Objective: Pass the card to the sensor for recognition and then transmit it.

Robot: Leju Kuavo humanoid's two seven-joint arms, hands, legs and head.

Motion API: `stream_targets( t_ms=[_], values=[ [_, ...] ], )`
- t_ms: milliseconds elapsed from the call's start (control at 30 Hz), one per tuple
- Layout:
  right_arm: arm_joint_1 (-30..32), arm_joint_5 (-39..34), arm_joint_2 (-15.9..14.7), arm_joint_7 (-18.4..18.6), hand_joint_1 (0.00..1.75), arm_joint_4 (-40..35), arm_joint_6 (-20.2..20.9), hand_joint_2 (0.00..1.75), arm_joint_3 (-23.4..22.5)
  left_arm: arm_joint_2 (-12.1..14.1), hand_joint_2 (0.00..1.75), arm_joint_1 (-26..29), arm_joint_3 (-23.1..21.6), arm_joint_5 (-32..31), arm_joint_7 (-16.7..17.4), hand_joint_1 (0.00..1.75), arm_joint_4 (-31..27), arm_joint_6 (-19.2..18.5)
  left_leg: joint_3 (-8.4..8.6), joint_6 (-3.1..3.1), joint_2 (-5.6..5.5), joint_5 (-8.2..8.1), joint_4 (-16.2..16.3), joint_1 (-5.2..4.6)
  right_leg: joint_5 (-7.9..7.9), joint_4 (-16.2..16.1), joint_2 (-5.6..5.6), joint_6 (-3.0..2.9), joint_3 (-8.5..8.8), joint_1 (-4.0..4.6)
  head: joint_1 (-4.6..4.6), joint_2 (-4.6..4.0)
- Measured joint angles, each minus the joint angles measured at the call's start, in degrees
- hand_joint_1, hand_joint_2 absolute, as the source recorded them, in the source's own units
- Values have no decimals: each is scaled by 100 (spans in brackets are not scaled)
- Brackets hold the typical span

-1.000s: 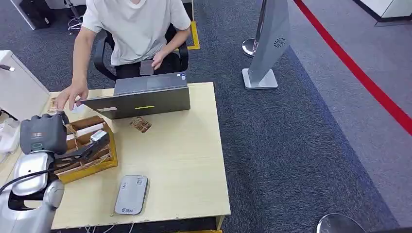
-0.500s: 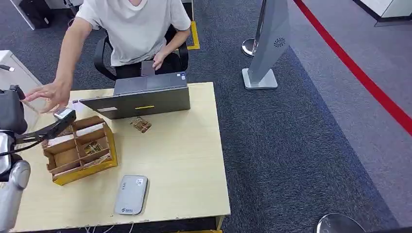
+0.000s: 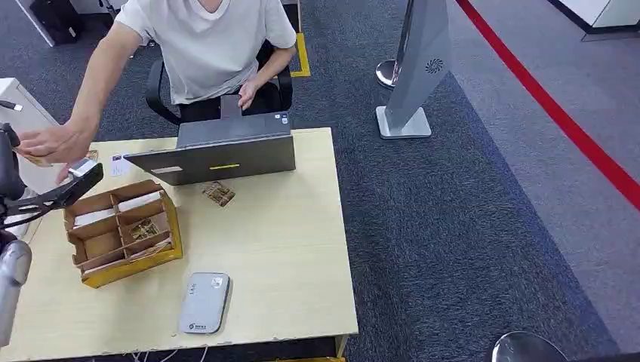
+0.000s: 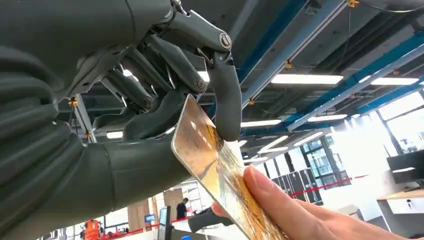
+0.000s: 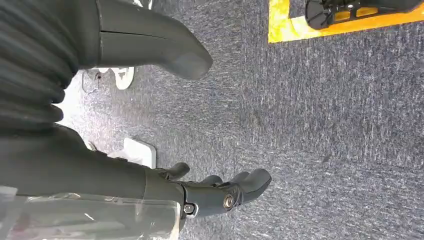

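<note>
At the head view's left edge, the left hand (image 4: pixel 165 100) pinches the card (image 4: pixel 215 170), which a person's hand (image 4: pixel 295 215) also grips; the right hand (image 5: pixel 200 190) hangs with fingers loosely apart.

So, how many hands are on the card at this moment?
2: the robot's left hand pinches the card at one end, and the person's hand grips the other end.

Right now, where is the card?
The card sits in the robot's left hand, pinched between thumb and finger, while a person's hand grips its other end, off the desk's left edge.
</note>
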Motion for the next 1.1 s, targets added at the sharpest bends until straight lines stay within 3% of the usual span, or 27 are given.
stream_targets(
  t_ms=[833, 1100],
  values=[
    [-15, 0, -33, 15, 0, 101, -28, 175, 0, 11, 175, -23, 26, 9, 7, 175, 4, -57, -2, 0, -1, 0, 0, 0, 0, 0, -1, 0, 2, 0, 4, 0],
    [-11, 0, -35, 55, 0, 83, 61, 175, -4, 256, 175, 366, 429, 26, 24, 175, 28, -76, -4, -1, 21, -1, -1, 1, 0, 2, 19, -1, -1, 0, 2, -2]
  ],
)
